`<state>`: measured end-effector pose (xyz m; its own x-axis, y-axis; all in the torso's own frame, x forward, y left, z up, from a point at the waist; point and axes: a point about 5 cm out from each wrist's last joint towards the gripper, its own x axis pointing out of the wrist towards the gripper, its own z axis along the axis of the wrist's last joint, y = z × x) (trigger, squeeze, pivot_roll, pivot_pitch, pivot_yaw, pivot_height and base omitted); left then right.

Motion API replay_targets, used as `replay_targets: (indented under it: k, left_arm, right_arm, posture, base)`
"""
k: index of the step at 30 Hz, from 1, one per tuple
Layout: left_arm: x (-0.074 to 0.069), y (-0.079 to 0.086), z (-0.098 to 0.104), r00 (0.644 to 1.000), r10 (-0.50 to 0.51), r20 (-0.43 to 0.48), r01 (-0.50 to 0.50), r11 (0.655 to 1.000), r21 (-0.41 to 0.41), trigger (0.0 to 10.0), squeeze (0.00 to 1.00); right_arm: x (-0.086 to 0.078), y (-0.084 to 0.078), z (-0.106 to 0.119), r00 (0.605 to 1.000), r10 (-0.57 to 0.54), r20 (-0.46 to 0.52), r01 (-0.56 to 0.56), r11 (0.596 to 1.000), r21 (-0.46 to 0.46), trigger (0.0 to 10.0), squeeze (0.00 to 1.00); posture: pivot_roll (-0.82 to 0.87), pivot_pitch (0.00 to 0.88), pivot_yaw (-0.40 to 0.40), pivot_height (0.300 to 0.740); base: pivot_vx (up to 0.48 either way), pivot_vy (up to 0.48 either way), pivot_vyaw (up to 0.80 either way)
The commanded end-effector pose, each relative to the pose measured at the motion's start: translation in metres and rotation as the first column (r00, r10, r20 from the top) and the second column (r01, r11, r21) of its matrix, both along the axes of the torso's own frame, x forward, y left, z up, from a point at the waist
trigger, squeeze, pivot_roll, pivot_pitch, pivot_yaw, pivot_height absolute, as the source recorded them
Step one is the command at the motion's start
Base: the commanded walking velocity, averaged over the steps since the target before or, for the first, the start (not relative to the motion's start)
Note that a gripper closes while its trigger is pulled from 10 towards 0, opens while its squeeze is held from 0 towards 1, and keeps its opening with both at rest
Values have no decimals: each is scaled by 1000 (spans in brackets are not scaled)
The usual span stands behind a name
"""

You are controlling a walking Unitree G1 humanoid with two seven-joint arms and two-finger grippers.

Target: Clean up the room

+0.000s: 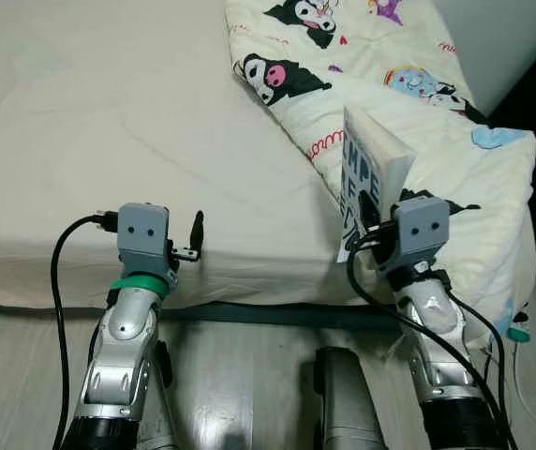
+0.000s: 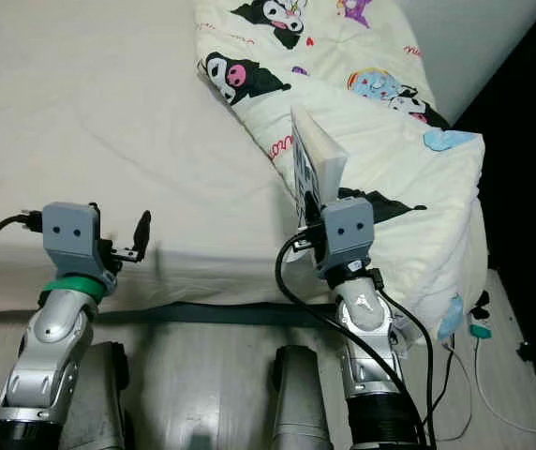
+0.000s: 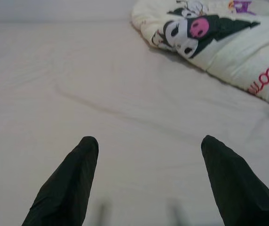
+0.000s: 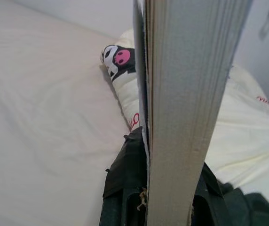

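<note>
I see my right gripper [image 1: 373,217] with its jaws clenched on a thick white paperback book with dark blue cover lettering [image 1: 369,174], holding it upright on its edge, page block facing back toward the robot. The book stands over the near edge of the bed, just where the cream quilt printed with black-and-pink cartoon characters [image 1: 437,122] rolls down toward the floor. In the right wrist view the grey page edges [image 4: 186,108] run up between the black fingers [image 4: 125,188], with the quilt beyond.

My left gripper [image 3: 148,155] hovers over the plain beige bed sheet [image 1: 99,122], jaws released and spread wide, nothing between them. The sheet ahead of it lies flat apart from faint creases, open all the way to the quilt's rolled edge [image 3: 209,61].

The mattress edge runs across just in front of both wrists, above a dark bed frame strip [image 1: 268,317] and pale wooden floor [image 1: 240,384]. To the robot's right, beside the hanging quilt corner, white cables [image 2: 493,375] and a small teal object [image 2: 479,330] lie on the floor.
</note>
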<state>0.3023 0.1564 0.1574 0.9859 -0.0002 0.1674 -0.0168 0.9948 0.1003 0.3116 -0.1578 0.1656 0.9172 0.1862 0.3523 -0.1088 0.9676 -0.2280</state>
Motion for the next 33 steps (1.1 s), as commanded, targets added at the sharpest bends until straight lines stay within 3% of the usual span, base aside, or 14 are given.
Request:
replay_targets:
  k: [1,7,17,29,33]
  left_arm:
    - [1,-3,-4,1000,-4,-15,4,1000,-13,10000,0]
    - [7,-11,-2,999,-35,-8,35,999,-35,10000,0]
    - [10,-39,-10,992,-124,-37,121,991,-65,10000,0]
    - [13,-42,-12,989,-139,-45,136,989,-61,10000,0]
    - [14,-42,-18,986,-143,-91,138,988,-62,10000,0]
  right_arm:
    - [0,-6,3,999,-28,29,28,1000,-13,10000,0]
    - [0,-10,2,998,-54,36,55,998,-16,10000,0]
    - [-1,-11,-3,997,-72,30,73,997,-34,10000,0]
    - [0,-12,-6,996,-86,29,87,995,-44,10000,0]
    - [0,-13,-8,995,-99,17,100,995,-30,10000,0]
  posture:
    - [29,63,-60,579]
    - [25,64,-59,604]
    - [14,68,-55,654]
    - [15,68,-52,699]
    - [16,67,-50,719]
  base:
    - [0,0,0]
    - [0,0,0]
    - [0,0,0]
    - [0,0,0]
    - [0,0,0]
